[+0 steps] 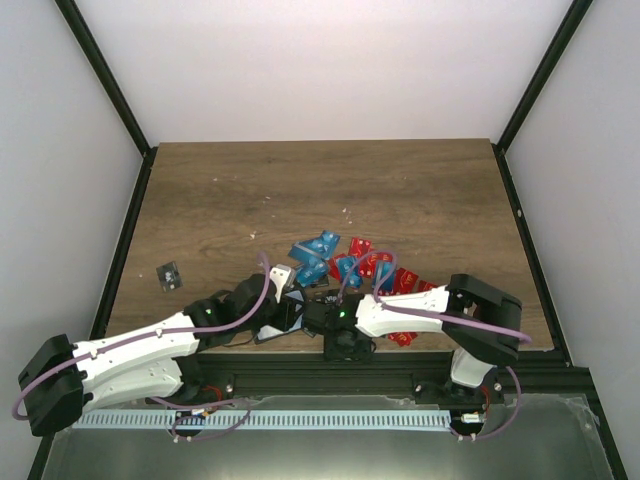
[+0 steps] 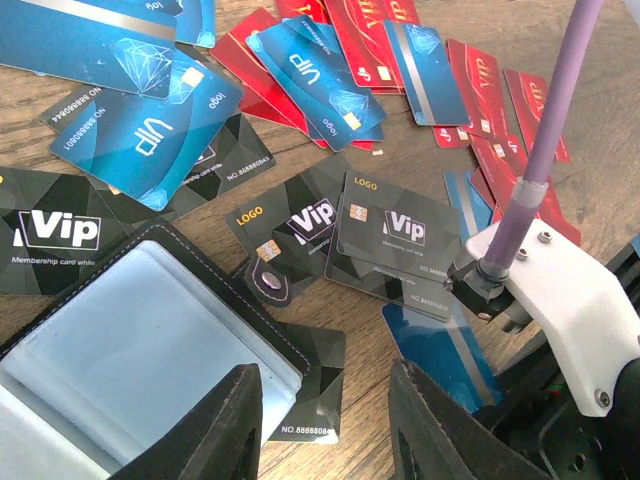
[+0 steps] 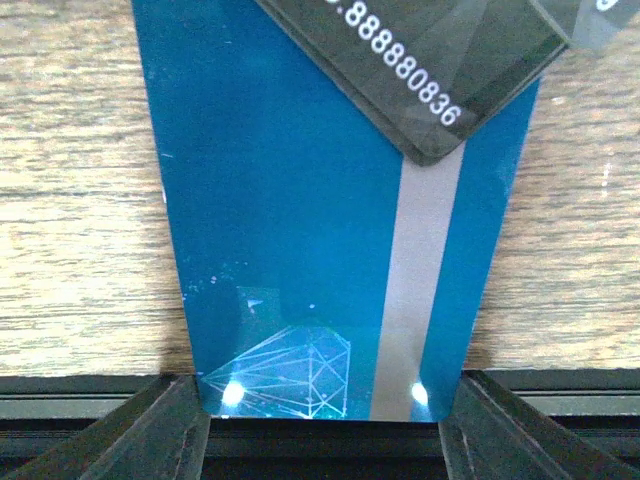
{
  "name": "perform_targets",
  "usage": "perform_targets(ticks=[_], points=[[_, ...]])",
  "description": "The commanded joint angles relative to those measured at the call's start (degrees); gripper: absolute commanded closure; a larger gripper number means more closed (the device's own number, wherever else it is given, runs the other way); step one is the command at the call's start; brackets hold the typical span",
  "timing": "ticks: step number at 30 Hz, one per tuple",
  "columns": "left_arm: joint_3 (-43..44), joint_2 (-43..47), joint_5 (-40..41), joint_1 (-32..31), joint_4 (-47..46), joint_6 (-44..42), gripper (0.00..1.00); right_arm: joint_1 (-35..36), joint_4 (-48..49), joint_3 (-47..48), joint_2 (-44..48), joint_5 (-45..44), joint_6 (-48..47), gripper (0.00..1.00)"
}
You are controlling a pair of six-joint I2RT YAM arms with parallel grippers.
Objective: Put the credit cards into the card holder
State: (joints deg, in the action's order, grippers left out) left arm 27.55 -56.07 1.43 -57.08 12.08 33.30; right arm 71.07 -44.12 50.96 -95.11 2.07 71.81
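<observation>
The credit cards (image 1: 345, 262) lie in a loose pile of blue, red and black at the table's near middle. The card holder (image 2: 120, 350) lies open at lower left in the left wrist view, clear pockets up, its clasp tab (image 2: 270, 285) beside black cards. My left gripper (image 2: 325, 430) is open above a black card (image 2: 325, 385) that is tucked partly under the holder's corner. My right gripper (image 3: 325, 430) is open, with the near end of a blue card (image 3: 290, 250) with a grey stripe lying flat between its fingers. Both grippers (image 1: 300, 315) meet at the table's near edge.
One black card (image 1: 170, 275) lies alone at the left. Another black card (image 3: 440, 60) overlaps the blue card's far corner. The black frame rail (image 1: 330, 375) runs just below the table's near edge, under the right gripper.
</observation>
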Motion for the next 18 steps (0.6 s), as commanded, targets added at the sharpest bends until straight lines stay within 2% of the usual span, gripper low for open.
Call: perform_targets(ticks=[1,9,18], points=[[-0.86,0.28,0.76,0.29,-1.09,0.61,0.63,-1.55,-1.10,1.94,-0.70,-7.62,1.51,0.38],[-0.74,0.72,0.59,0.30,-0.92,0.93,0.63,-1.50,-0.83,0.72,2.13,-5.76,0.49,0.43],[-0.16,1.93,0.12,0.24,-0.57,1.68,0.63,-1.41,-1.22,1.60,7.79,-3.60,-3.16,0.43]])
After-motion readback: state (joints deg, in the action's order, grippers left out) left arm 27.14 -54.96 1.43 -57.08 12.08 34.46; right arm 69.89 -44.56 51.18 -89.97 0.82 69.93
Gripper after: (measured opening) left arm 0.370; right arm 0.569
